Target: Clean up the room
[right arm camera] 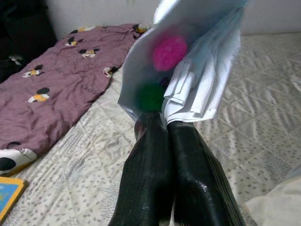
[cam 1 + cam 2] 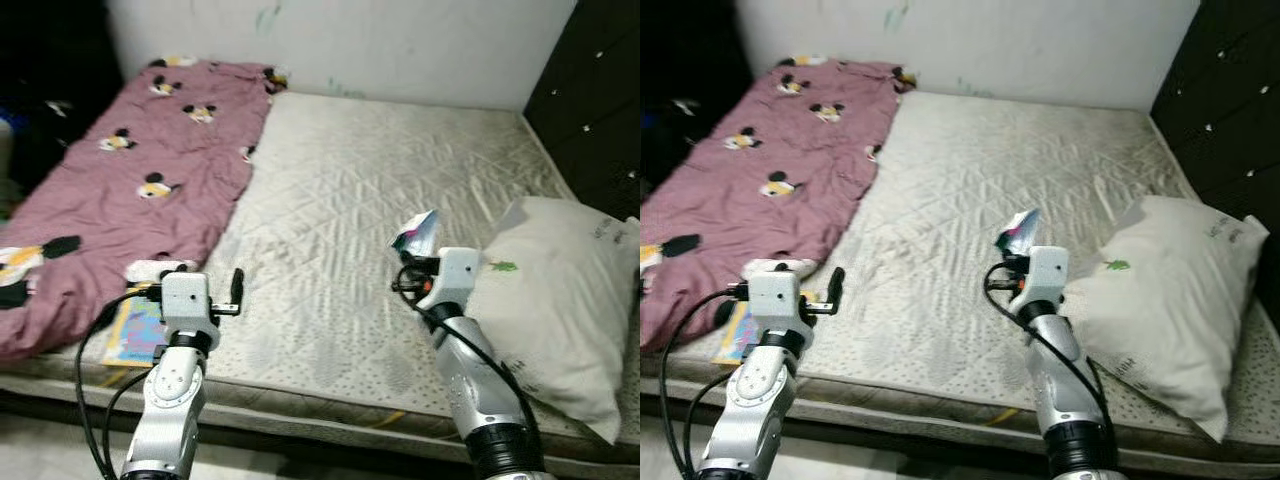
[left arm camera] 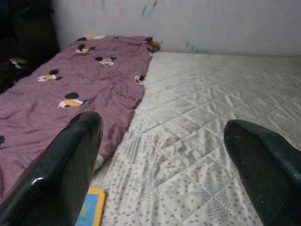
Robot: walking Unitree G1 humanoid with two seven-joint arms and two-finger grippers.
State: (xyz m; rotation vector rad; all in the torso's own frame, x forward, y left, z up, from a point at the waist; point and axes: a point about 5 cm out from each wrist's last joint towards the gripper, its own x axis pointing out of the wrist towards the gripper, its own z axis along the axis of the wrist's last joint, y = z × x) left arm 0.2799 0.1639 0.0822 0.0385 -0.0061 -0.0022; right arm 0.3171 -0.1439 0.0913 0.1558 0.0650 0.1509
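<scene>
My right gripper (image 2: 412,255) is shut on a crumpled plastic wrapper (image 1: 188,56) with a pink and a green spot, held above the bare quilted mattress (image 2: 380,200) just left of the white pillow (image 2: 560,300). The wrapper (image 2: 418,233) sticks up above the fingers (image 1: 188,169). My left gripper (image 3: 164,155) is open with nothing between its fingers (image 3: 61,169), hovering over the mattress near its front edge beside the pink blanket (image 2: 140,170). A colourful children's book (image 2: 135,328) lies flat under the left arm at the blanket's lower edge.
The pink cartoon-mouse blanket covers the left part of the bed. A white wall (image 2: 400,40) runs behind the bed. A dark headboard (image 2: 595,110) stands at the right. Dark clutter (image 2: 30,100) sits at the far left.
</scene>
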